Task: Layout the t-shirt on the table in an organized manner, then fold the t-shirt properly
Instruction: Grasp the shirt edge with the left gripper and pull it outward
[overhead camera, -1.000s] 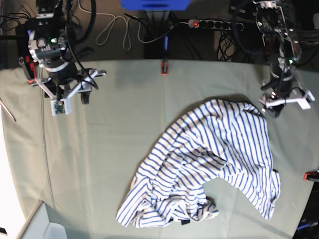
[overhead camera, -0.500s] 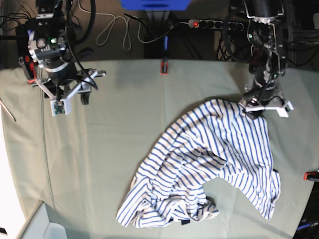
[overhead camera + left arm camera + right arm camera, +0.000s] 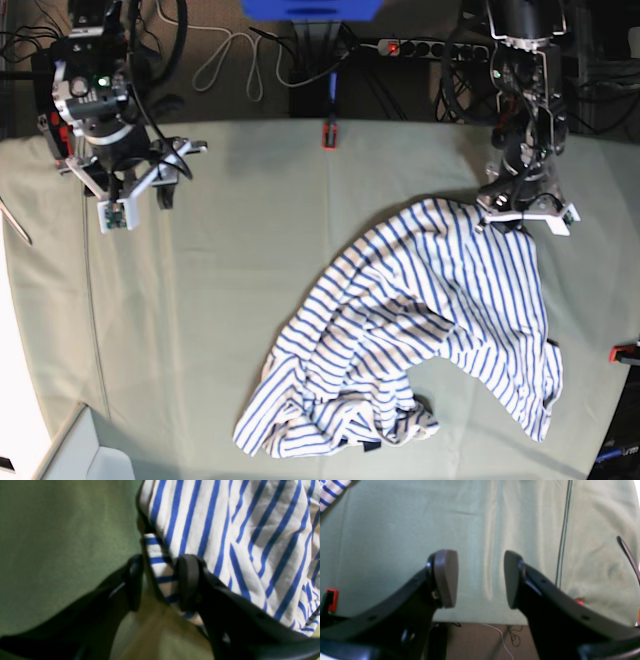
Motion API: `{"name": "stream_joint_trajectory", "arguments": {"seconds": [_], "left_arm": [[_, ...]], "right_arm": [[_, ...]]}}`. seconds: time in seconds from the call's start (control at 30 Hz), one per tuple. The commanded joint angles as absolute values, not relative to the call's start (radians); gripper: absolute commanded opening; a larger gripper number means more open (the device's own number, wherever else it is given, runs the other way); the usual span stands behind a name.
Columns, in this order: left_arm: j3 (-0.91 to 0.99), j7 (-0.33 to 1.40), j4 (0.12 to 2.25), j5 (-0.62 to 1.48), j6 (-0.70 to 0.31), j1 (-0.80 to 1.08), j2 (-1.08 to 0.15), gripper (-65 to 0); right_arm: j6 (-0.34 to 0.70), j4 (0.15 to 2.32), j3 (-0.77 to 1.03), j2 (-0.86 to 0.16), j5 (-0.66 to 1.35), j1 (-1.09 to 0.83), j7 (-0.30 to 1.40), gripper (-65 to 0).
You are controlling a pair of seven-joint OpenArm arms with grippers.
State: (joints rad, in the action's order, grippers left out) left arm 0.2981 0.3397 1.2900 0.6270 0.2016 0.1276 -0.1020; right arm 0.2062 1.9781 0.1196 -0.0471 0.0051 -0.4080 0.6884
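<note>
The right gripper [image 3: 480,578] hangs with jaws apart over bare pale grey-green cloth table [image 3: 250,260], well apart from the crumpled white blue-striped cotton t-shirt [image 3: 430,330]. The left gripper [image 3: 160,582] straddles the shirt's upper edge, jaws part-closed around a fold; whether clamped is unclear.

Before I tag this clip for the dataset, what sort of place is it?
Probably a robotics lab bench, not a home: two robot arms stand at a table covered in grey-green cloth held by a red clamp, with a power strip and loose cables behind. A striped t-shirt lies crumpled on it.
</note>
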Motion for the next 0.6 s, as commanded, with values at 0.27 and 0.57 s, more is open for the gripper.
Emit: {"name": "stream_joint_trajectory", "arguments": {"seconds": [0.27, 0.57], "left_arm": [[0.303, 0.334, 1.316, 0.638, 0.194, 0.125, -0.110, -65.0], [0.395, 0.338, 1.707, 0.642, 0.196, 0.325, -0.102, -65.0]], "right_arm": [[0.216, 1.995, 0.117, -0.050, 0.008, -0.403, 0.667, -34.4], [0.216, 1.995, 0.116, -0.050, 0.012, -0.403, 0.665, -34.4]]}}
